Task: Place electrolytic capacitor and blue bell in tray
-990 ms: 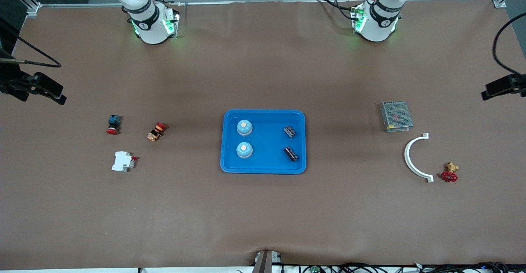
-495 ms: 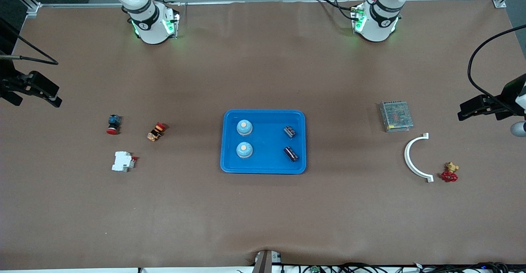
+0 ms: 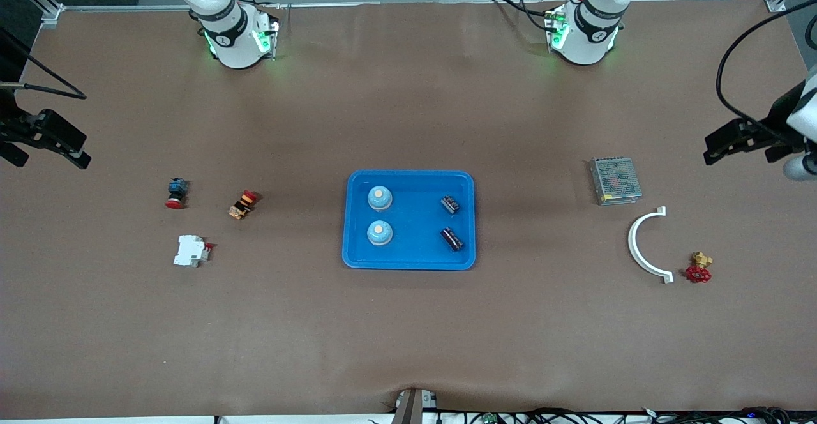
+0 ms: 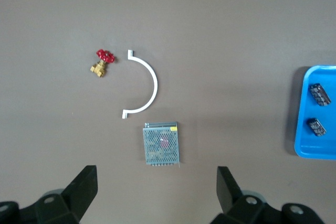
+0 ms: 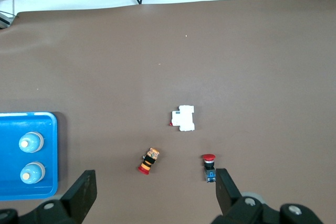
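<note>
The right gripper [image 3: 48, 140] hangs high over the tabletop's [image 3: 408, 334] edge at the right arm's end, well apart from the tray [image 3: 409, 264], fingers spread wide and empty. In the tray, two blue bells [image 3: 379, 198] stand toward that end, and two electrolytic capacitors [image 3: 450, 204] lie toward the left arm's end. The left gripper [image 3: 743, 140], equally wide and empty, hovers well apart from the tray. Judged done: both arms should simply retreat clear, disturbing nothing.
</note>
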Motion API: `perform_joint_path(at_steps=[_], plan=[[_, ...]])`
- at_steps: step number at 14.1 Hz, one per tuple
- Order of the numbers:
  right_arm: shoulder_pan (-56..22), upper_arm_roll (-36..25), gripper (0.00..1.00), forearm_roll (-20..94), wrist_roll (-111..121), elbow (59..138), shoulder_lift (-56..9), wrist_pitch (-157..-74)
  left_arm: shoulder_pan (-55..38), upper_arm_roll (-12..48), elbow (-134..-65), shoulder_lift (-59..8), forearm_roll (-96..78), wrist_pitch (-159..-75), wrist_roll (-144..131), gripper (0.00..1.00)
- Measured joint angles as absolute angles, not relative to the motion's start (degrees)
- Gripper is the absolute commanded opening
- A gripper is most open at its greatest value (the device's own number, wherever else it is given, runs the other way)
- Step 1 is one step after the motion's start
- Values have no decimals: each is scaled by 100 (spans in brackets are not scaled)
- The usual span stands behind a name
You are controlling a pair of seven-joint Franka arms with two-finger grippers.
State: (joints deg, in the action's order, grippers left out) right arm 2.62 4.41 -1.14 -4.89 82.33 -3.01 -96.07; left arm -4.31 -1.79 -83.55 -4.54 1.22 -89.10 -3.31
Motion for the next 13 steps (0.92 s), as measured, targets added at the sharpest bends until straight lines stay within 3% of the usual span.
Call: perform_joint_path(at_steps=[4,13], plan=[[262,441,100,-114,-487,8234,-301,-9612,-415,-200,-8905,31,65,-9065,-331,100],[262,441,100,-114,-485,8234,-300,-9612,-453,-174,-9019,130,47,-9296,-331,100]])
